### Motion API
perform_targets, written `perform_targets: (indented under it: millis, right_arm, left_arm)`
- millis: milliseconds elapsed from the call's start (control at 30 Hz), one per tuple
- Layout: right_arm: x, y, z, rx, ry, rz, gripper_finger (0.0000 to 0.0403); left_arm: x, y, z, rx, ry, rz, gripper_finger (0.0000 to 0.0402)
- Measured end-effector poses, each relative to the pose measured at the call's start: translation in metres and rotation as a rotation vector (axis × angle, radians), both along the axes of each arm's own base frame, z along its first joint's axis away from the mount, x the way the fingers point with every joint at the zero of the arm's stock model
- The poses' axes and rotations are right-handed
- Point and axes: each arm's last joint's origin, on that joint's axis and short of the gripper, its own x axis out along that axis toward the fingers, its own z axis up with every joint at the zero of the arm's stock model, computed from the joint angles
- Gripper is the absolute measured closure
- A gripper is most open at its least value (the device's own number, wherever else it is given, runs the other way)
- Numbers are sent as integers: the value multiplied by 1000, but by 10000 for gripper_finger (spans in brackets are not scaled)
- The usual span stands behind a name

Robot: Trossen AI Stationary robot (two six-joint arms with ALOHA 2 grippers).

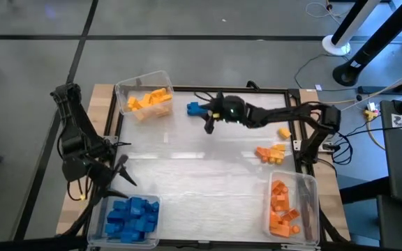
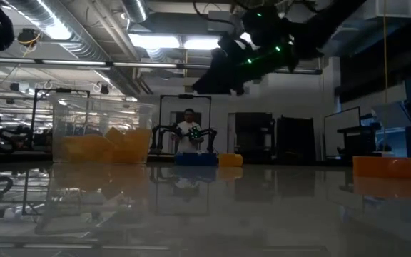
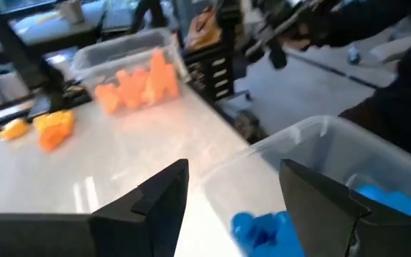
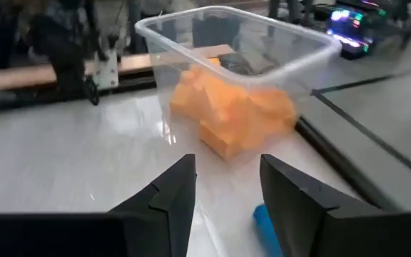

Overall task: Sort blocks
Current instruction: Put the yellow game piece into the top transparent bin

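From above, the left gripper [image 1: 121, 169] hangs over the bin of blue blocks [image 1: 132, 215], fingers apart and empty. The right gripper [image 1: 210, 124] hangs beside a lone blue block [image 1: 195, 108].

In the right wrist view, its fingers [image 4: 173, 191] are apart, holding nothing, near the bin of yellow blocks [image 4: 237, 114].

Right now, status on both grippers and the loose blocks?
Left gripper open above the blue bin, nothing held. Right gripper open, empty, beside the lone blue block. Orange and yellow blocks loose near the right bin. Nothing blocking.
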Motion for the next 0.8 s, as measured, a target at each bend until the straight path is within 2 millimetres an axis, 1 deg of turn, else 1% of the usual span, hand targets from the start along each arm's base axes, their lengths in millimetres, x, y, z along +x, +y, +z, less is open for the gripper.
perform_targets:
  millis: [100,200,300,400,500,633,733,800]
  right_arm:
    - [9,-11,24,-96,100,47,244]
    - [14,-22,51,-189,276,60,244]
    - [12,-36,73,-242,435,53,244]
    - [6,-50,84,-233,527,38,244]
    - [-3,-63,86,-208,568,14,244]
    - [-14,-75,80,-156,621,8,244]
    - [-14,-80,71,-124,661,20,244]
    - [-11,-83,65,-119,664,24,244]
  left_arm:
    - [0,4,-2,10,8,76,192]
    - [0,10,-3,0,2,165,192]
    - [0,17,-2,-21,8,205,192]
    - [-1,25,-2,-23,22,236,192]
    - [-1,32,-4,-17,39,269,192]
    - [0,37,-7,12,59,301,192]
    - [1,39,-8,28,64,317,192]
    - [2,40,-8,34,63,324,192]
